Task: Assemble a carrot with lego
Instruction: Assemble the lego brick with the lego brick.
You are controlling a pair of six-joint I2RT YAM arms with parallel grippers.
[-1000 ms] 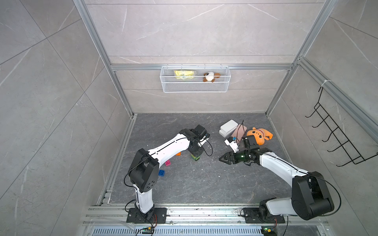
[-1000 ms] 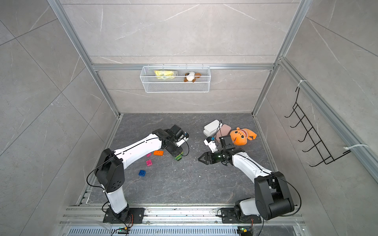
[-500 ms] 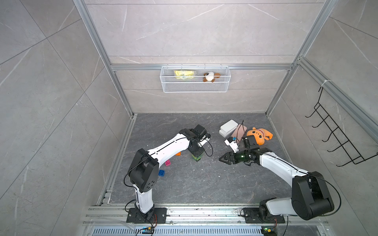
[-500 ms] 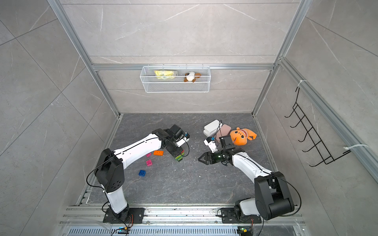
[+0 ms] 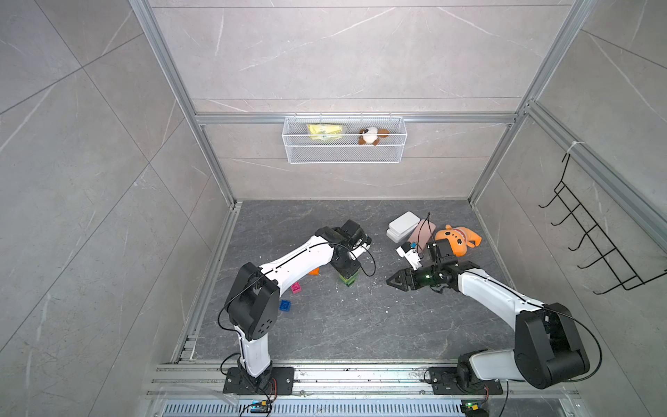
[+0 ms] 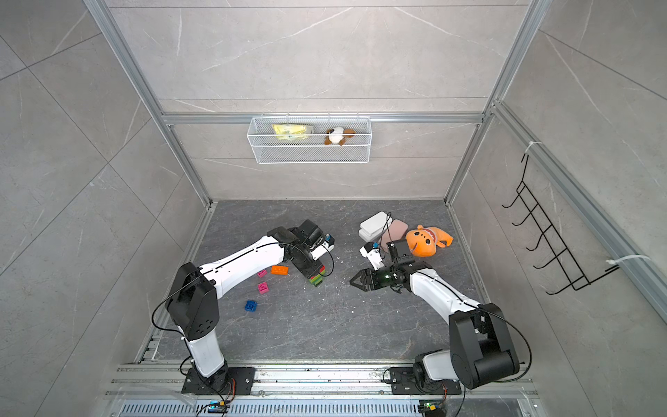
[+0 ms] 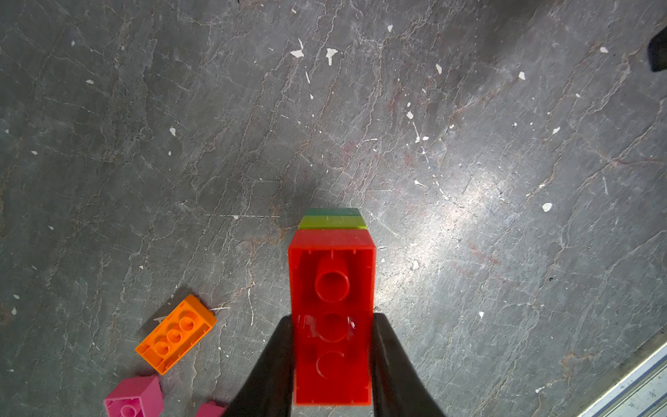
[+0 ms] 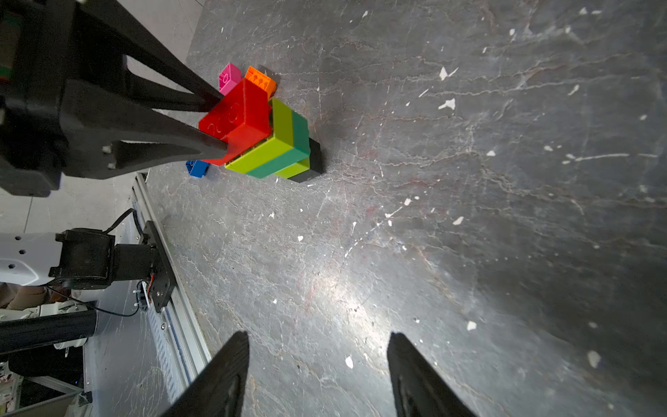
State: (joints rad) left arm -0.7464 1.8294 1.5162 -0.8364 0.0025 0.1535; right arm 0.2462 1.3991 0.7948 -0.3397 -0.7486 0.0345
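Nothing has visibly shifted over the last second: both arms and every brick sit where they were. Nearest the front rail [image 6: 325, 375] in a top view, lower left of centre, lies a loose blue brick [image 6: 251, 305]. Just beyond it are a pink brick [image 6: 263, 287], a second pink brick [image 6: 262, 273] and an orange brick [image 6: 279, 270].

Just right of those stands the carrot [image 6: 317, 276], so far a stack of black, dark green, lime and red. Its black tip seems to rest on the table [image 6: 325, 325]. Your left gripper [image 7: 331, 321] is clamped tight across the red brick [image 7: 332, 274] on top, whose hollow underside faces the wrist camera. Your right gripper [image 8: 318, 337] stands about half open and holds nothing. It points at the stack from the right of the frame, well apart from it.

Farthest back, upper right of centre, lie the white cases [image 6: 375, 222], a pink case [image 6: 395, 231] and an orange plush toy [image 6: 426, 240].

You look to be seating the red layer. Press straight down, keep the jaws square to the brick's long sides and avoid twisting, because the narrow tip could topple. Bringing the right gripper in to steady the lower layers would likely help.
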